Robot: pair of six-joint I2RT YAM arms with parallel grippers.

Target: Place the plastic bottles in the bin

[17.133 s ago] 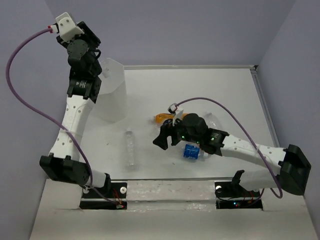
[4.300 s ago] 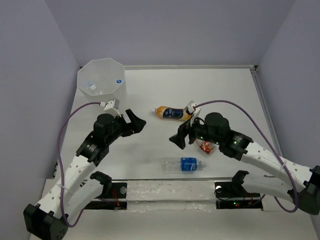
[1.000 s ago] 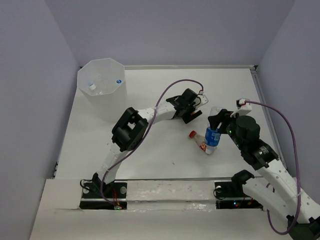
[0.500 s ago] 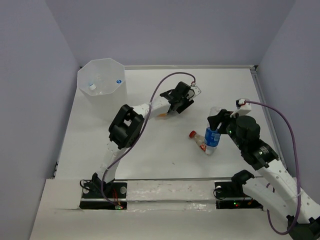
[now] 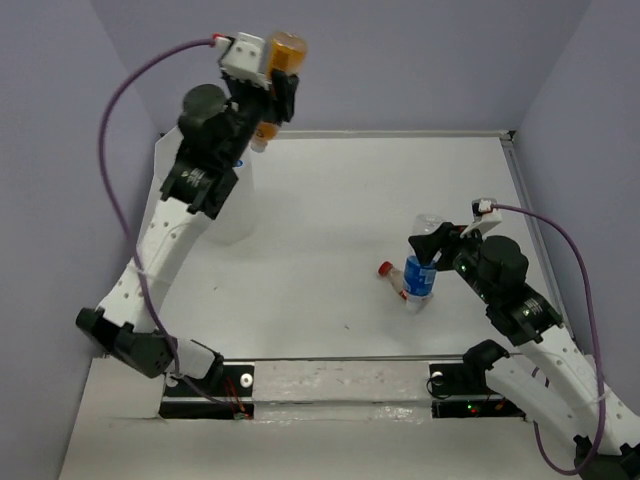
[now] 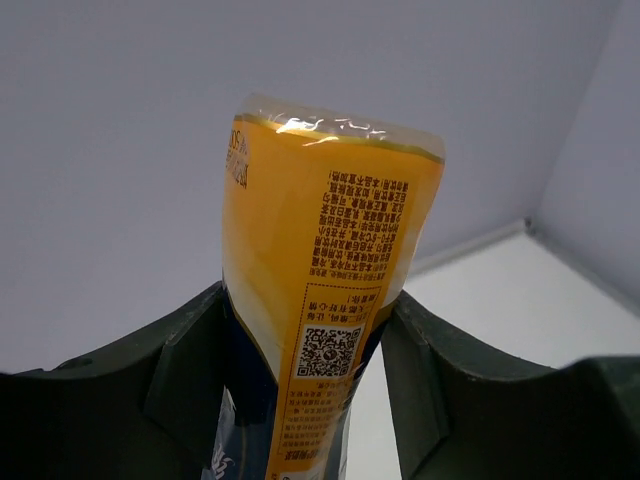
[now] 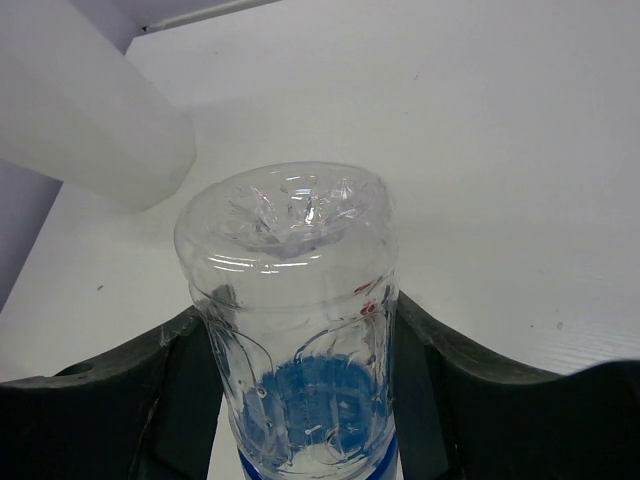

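Observation:
My left gripper [image 5: 274, 92] is raised high at the back left, shut on an orange bottle [image 5: 285, 48] that stands nearly upright to the right of the bin [image 5: 232, 212]. The left wrist view shows the orange bottle [image 6: 330, 230] pinched between the left gripper's [image 6: 310, 345] fingers. At the right, my right gripper [image 5: 429, 250] is shut on a blue-labelled bottle [image 5: 419, 279], held base-up just over the table. The same bottle [image 7: 295, 300] fills the right gripper [image 7: 300, 330] in the right wrist view. A red-capped bottle [image 5: 393, 279] lies on the table beside it.
The left arm hides most of the bin's opening; its wall shows pale in the right wrist view [image 7: 90, 110]. The table's raised rim [image 5: 515, 150] runs along the back and right. Purple walls close in at the left, back and right.
The left gripper closed on the orange bottle at mid-table and carried it up and to the back left, towards the bin. The right gripper closed on its bottle and lifted it.

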